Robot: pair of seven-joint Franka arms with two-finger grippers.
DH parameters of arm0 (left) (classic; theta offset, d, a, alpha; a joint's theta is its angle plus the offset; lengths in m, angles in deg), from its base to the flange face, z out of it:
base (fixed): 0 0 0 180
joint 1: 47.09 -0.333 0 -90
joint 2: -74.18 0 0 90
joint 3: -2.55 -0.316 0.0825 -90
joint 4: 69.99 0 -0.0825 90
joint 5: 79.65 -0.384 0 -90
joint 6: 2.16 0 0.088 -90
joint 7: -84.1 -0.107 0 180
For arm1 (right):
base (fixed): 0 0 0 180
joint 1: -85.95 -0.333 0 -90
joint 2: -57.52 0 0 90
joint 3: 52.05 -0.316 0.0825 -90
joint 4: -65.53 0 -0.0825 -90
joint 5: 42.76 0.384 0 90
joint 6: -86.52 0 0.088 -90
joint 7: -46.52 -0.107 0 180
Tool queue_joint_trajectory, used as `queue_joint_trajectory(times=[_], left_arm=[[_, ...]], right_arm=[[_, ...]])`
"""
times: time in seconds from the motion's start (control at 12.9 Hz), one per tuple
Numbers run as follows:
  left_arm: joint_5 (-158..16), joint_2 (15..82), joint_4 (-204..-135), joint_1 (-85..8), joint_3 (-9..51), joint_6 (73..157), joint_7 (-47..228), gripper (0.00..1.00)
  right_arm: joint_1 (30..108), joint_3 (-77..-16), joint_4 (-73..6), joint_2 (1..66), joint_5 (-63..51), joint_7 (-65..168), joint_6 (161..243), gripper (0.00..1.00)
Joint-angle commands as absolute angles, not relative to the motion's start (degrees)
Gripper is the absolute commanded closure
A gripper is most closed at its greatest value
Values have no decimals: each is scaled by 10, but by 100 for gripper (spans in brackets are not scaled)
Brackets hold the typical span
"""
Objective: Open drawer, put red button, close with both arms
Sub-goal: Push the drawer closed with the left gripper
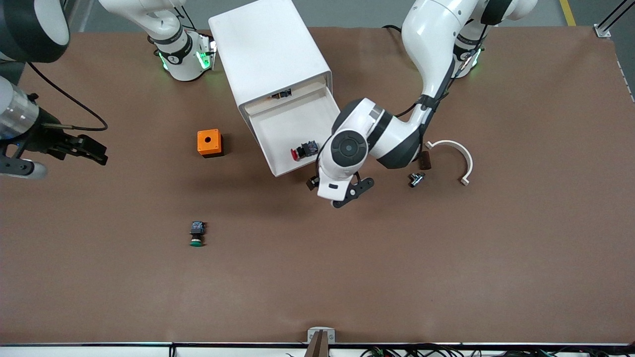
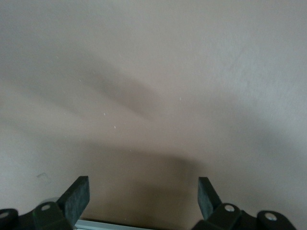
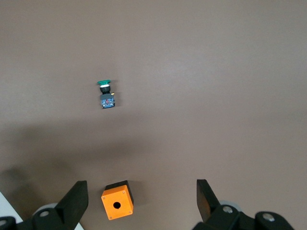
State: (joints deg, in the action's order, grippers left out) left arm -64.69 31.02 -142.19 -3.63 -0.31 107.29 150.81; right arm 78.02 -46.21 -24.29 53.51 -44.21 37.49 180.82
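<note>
1. Red button (image 1: 300, 151) lies on its side in the open drawer (image 1: 278, 124), close to the drawer's front edge, cap toward the right arm's end of the table.
2. That drawer is pulled out of the white cabinet (image 1: 268, 49), toward the front camera.
3. Left gripper (image 1: 337, 191) is just past the drawer's front corner, over bare table (image 1: 446, 272); its fingers (image 2: 76, 196) are spread wide and hold nothing.
4. Right gripper (image 1: 87, 148) hangs over the right arm's end of the table, well apart from the cabinet; its fingers (image 3: 74, 199) are also spread wide and empty.
5. An orange box (image 1: 210, 143) with a hole in its top sits beside the drawer, toward the right arm's end.
6. A green button (image 1: 197, 234) lies on its side nearer to the front camera than the box.
7. A white curved piece (image 1: 467, 154) and a small metal part (image 1: 415, 178) lie toward the left arm's end.
</note>
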Motion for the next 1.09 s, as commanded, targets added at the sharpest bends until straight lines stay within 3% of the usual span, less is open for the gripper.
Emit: queue_joint_trajectory(times=[0.0, 0.78, 1.01], left_arm=[[-672, 312, -1429, -8, -6, 1081, 1497, 1], [-663, 316, -1443, 107, 2, 1074, 1579, 1], [-663, 315, -1444, 111, 31, 1074, 1609, 1]], right_arm=[[817, -468, -253, 559, -415, 437, 1807, 0], [824, -468, -238, 565, -410, 434, 1808, 0], [824, -468, -238, 566, -413, 434, 1786, 0]])
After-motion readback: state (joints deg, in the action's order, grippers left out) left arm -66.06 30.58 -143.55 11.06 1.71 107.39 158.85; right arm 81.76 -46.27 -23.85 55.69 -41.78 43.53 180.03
